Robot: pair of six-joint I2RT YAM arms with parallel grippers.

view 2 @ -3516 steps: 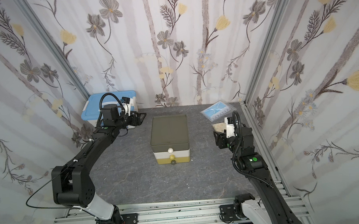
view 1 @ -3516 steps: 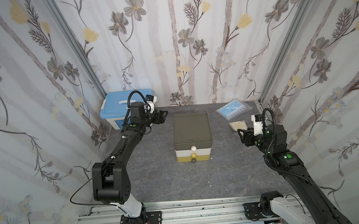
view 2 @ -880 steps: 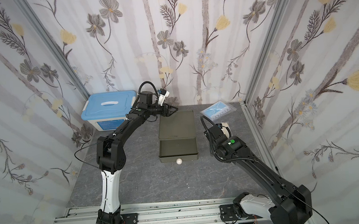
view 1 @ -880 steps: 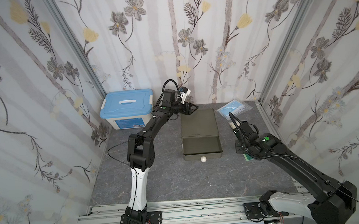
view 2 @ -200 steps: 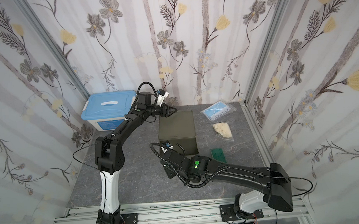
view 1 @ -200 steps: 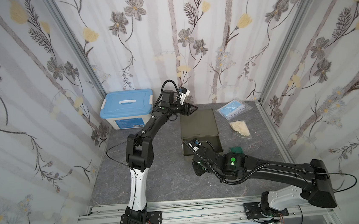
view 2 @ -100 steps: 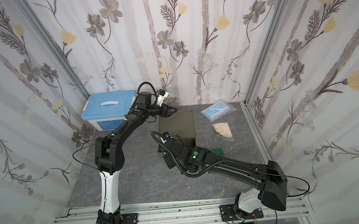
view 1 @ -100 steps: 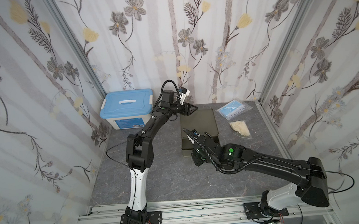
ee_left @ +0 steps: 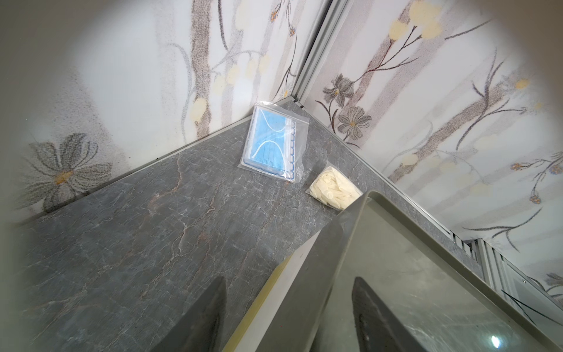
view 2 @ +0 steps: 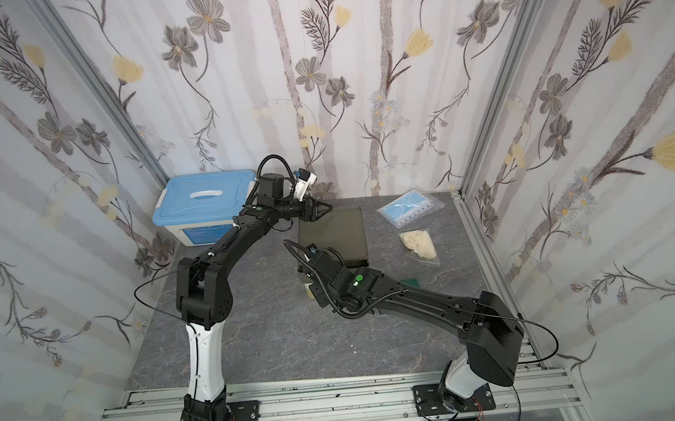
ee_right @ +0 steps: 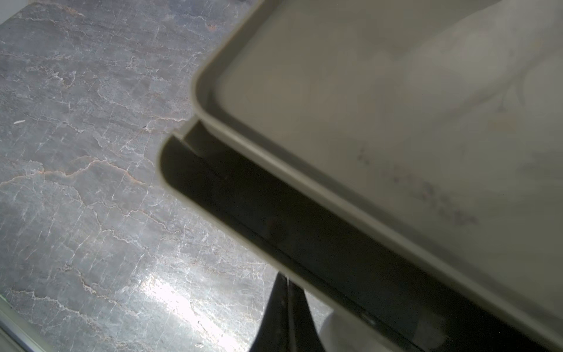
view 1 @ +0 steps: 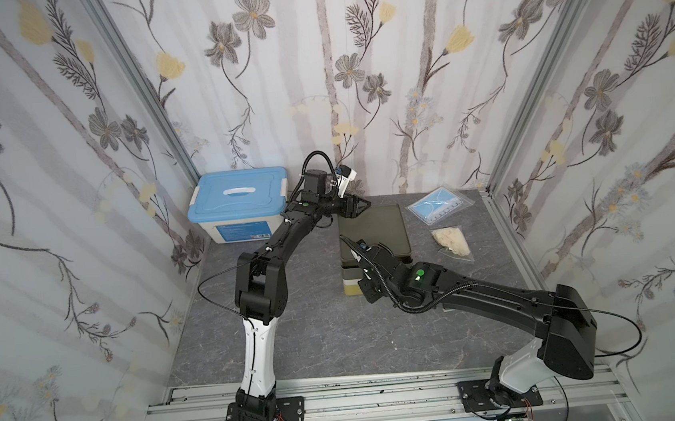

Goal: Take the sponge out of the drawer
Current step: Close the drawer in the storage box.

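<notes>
Jaws of the right gripper are pressed together at the front of the drawer unit, while those of the left gripper are held apart astride its rear corner — whether it is pinched cannot be told. The green sponge is laid on the table near the unit's front, so it could be swept off by the right arm, or the unit shoved if the brace slips. Nothing is seen in the part-open drawer; beside the unit, masks and gloves are bagged and a blue-lidded box is shut.
</notes>
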